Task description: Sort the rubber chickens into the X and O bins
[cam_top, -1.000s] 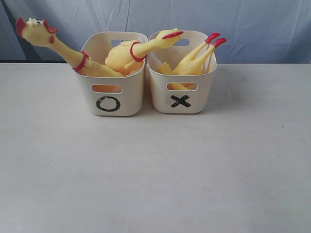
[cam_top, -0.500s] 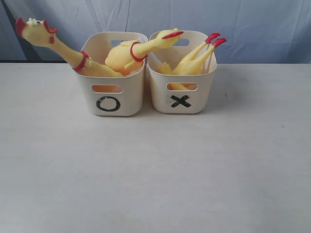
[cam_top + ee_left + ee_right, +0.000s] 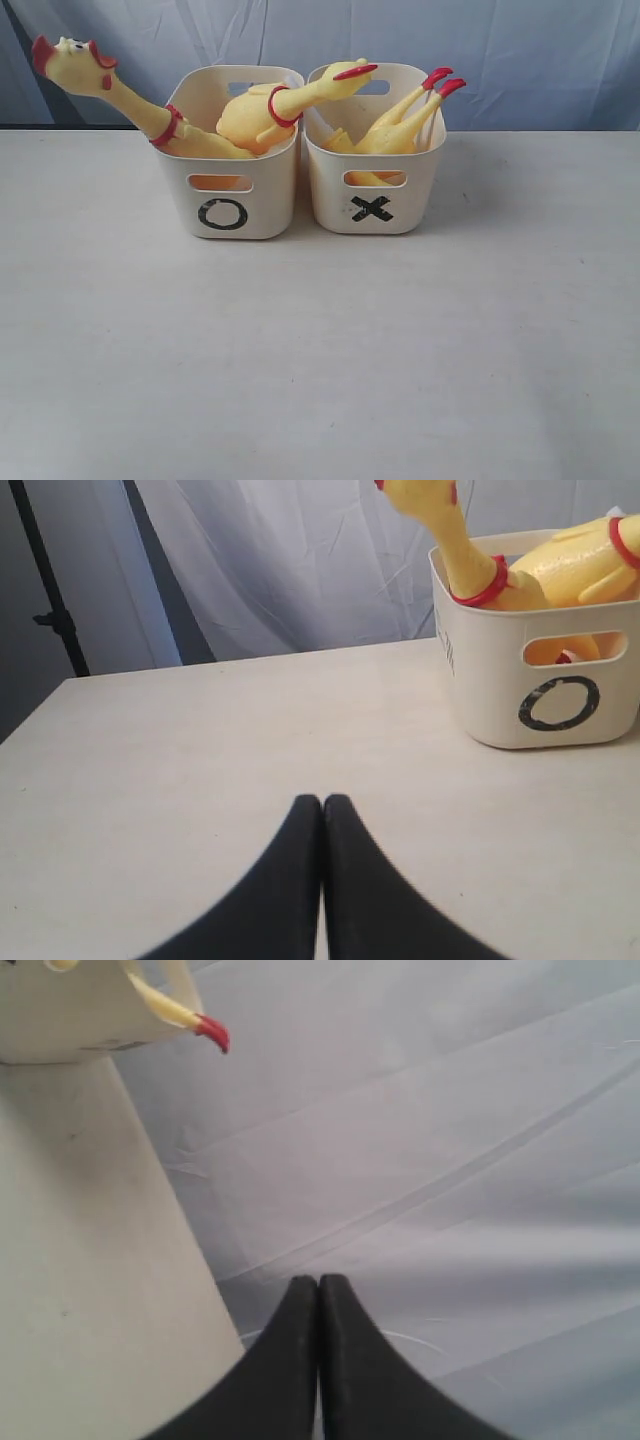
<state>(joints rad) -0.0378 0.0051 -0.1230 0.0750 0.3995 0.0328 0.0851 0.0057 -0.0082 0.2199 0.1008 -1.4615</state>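
Observation:
Two cream bins stand side by side at the back of the table. The O bin (image 3: 232, 200) holds two yellow rubber chickens: one (image 3: 110, 85) leans its head out over the left rim, the other (image 3: 265, 112) stretches its neck right across to the X bin (image 3: 375, 195). A third chicken (image 3: 400, 120) lies in the X bin with its red feet sticking up at the right. Neither arm shows in the exterior view. My left gripper (image 3: 322, 800) is shut and empty above bare table, well short of the O bin (image 3: 545, 695). My right gripper (image 3: 319, 1280) is shut and empty, past the table's edge.
A pale blue-grey cloth backdrop (image 3: 520, 50) hangs behind the table. The white tabletop (image 3: 320, 360) stretches out in front of the bins. A dark stand pole (image 3: 45, 580) is off the table's far corner in the left wrist view.

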